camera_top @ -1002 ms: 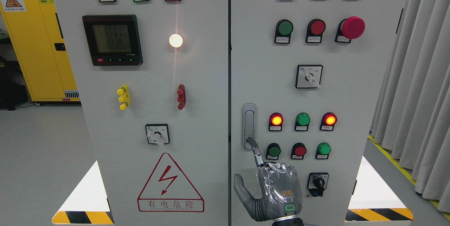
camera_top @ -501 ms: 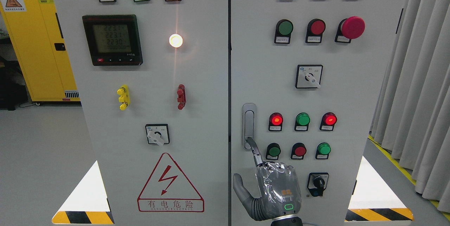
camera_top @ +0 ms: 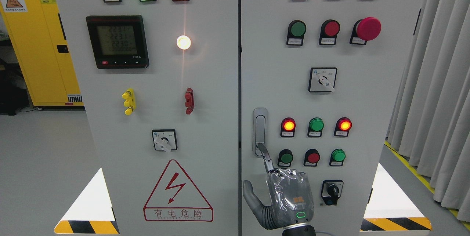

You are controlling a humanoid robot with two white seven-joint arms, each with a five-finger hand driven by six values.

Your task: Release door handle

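Note:
The silver door handle [camera_top: 260,126] stands upright in its recess at the left edge of the right cabinet door [camera_top: 367,118]. My right hand [camera_top: 288,195], wrapped in clear film, comes up from the bottom edge below the handle. Its index finger [camera_top: 265,157] is stretched out, with the tip touching the handle's lower end. The other fingers are curled into the palm and the thumb [camera_top: 249,193] sticks out to the left. Nothing is grasped. The left arm is out of view.
Around the handle sit indicator lights and push buttons [camera_top: 315,124], a black key switch [camera_top: 332,192] right of my hand and a red mushroom button [camera_top: 368,28]. The left door [camera_top: 205,155] carries a meter [camera_top: 117,41]. A yellow cabinet [camera_top: 33,45] stands far left, curtains [camera_top: 437,100] right.
My right hand has drifted a few pixels to the left. The index fingertip stays on the handle's lower end and the handle has not moved.

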